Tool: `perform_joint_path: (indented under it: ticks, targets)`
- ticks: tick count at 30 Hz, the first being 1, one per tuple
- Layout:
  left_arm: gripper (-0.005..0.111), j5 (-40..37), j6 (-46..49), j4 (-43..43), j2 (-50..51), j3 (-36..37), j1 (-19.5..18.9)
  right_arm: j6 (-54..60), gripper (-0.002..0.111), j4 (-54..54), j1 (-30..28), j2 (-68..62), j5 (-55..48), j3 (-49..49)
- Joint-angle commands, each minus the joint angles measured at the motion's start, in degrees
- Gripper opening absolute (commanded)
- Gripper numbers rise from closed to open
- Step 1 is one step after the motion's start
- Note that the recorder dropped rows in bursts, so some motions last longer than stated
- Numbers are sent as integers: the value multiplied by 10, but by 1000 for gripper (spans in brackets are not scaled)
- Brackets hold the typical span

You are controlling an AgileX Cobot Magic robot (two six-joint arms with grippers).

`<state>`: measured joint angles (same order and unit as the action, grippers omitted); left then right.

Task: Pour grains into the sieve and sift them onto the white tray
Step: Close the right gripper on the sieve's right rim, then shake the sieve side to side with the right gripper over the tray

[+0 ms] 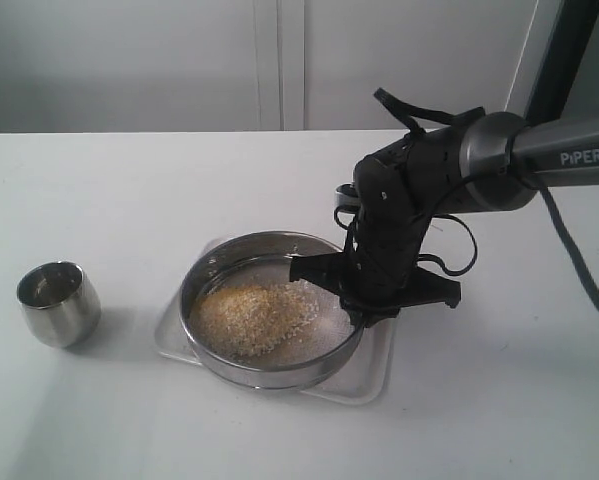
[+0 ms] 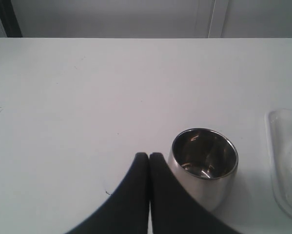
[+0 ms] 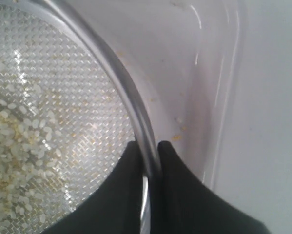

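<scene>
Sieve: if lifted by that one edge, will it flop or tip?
Probably stiff: the sieve is a steel ring. Pinched at one rim spot by the right gripper, it may tilt downward, and the loose grains would likely slide.

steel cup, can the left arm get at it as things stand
Probably yes. The left gripper is well short of and above the steel cup, which stands upright with nothing between them or over it. Its jaws are shut, so it would need to open first.
</scene>
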<state>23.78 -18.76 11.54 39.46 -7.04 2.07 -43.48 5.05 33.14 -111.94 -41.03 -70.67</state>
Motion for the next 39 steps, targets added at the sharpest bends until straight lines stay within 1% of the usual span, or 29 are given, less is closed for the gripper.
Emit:
perform_joint_path:
  ticks: [1, 10, 16, 19, 21, 26, 28, 31, 33, 35, 37, 38, 39]
  targets:
    - [0, 2, -3, 1, -5, 4, -1, -8, 0, 9, 1, 5, -12, -1]
    - [0, 2, -3, 1, -5, 4, -1, -7, 0, -6, -1, 35, 10, -1]
    - [0, 2, -3, 1, -5, 4, -1, 3, 0, 1, -29, 55, -28, 2]
    - [0, 2, -3, 1, -5, 4, -1, 10, 0, 1, -40, 66, -20, 13]
    - [0, 2, -3, 1, -5, 4, -1, 10, 0, -4, -40, 69, 1, 24]
    - [0, 2, -3, 1, -5, 4, -1, 13, 0, -88, -29, 52, 107, 32]
    - [0, 2, -3, 1, -5, 4, -1, 14, 0, -87, -34, 52, 90, 32]
    - [0, 2, -3, 1, -5, 4, -1, 17, 0, -44, -55, 52, 15, 33]
    - [0, 2, -3, 1, -5, 4, -1, 17, 0, -42, -63, 54, 16, 43]
    - [0, 2, -3, 1, -5, 4, -1, 20, 0, -90, -61, 54, 67, 52]
    - [0, 2, -3, 1, -5, 4, -1, 74, 0, -157, -47, 54, 115, 53]
    - [0, 2, -3, 1, -5, 4, -1, 102, 0, -167, -46, 54, 115, 49]
    - [0, 2, -3, 1, -5, 4, -1, 120, 0, -165, -47, 54, 93, 44]
